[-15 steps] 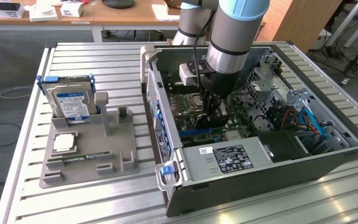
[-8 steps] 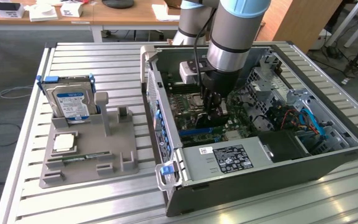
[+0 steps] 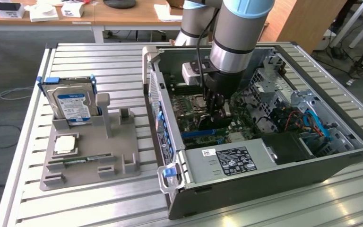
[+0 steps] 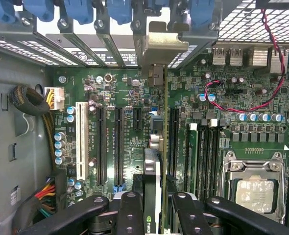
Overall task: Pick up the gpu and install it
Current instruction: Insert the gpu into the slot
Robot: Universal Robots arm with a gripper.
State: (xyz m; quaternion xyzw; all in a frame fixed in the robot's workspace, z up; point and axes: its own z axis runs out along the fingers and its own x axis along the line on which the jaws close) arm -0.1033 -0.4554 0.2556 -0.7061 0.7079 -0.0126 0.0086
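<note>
My gripper is deep inside the open PC case, low over the motherboard. It is shut on the gpu, a thin dark card seen edge-on between the two black fingers. The card runs from the fingers toward the case's rear wall. Its silver end bracket sits at the rear slot openings under the blue clips. The card lies between the long black expansion slots and the slot beside the RAM banks. Whether its edge is seated in a slot is hidden by the card itself.
A grey holder on the exterior view's left carries the blue-labelled hard drive, a processor and a green RAM stick. Inside the case are the power supply, the CPU socket, red-black wires and a cable bundle.
</note>
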